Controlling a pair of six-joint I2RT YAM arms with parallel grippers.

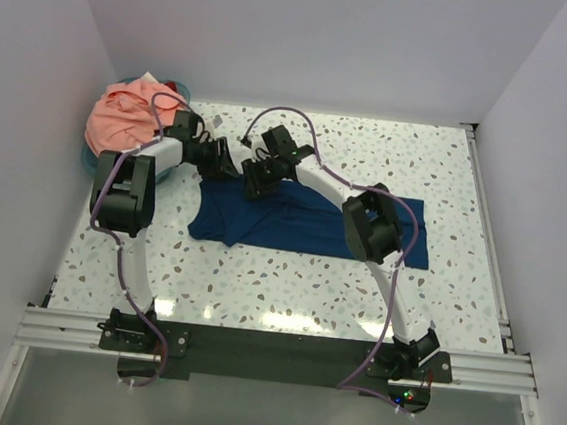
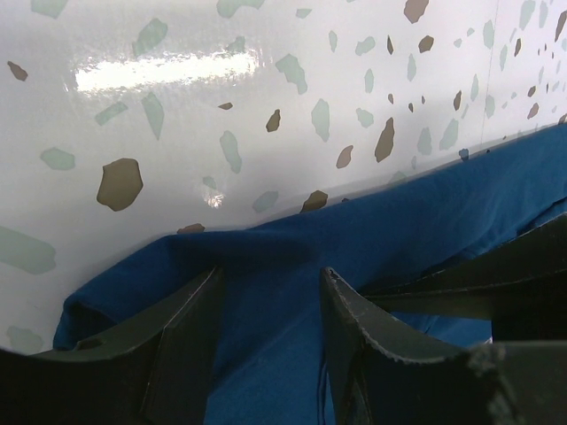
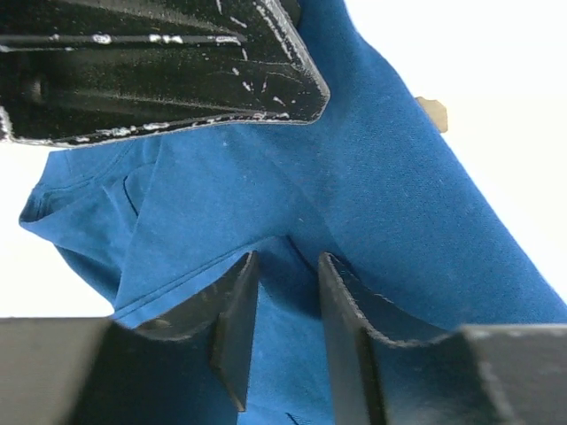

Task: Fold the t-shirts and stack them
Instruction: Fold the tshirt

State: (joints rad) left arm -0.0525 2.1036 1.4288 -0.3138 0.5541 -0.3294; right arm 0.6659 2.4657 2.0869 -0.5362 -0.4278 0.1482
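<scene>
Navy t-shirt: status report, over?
Open: left end effector, right end effector, both low over navy t-shirt. Shirt lying on table. Salmon t-shirt heaped far left, nothing blocking.

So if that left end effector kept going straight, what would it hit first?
Probably the blue t-shirt: its edge lies right between the open fingers of the left end effector, speckled table beyond.

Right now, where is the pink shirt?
In the top view, the pink t-shirt sits heaped in the teal basket at the far left corner of the table, left of the blue t-shirt.
</scene>
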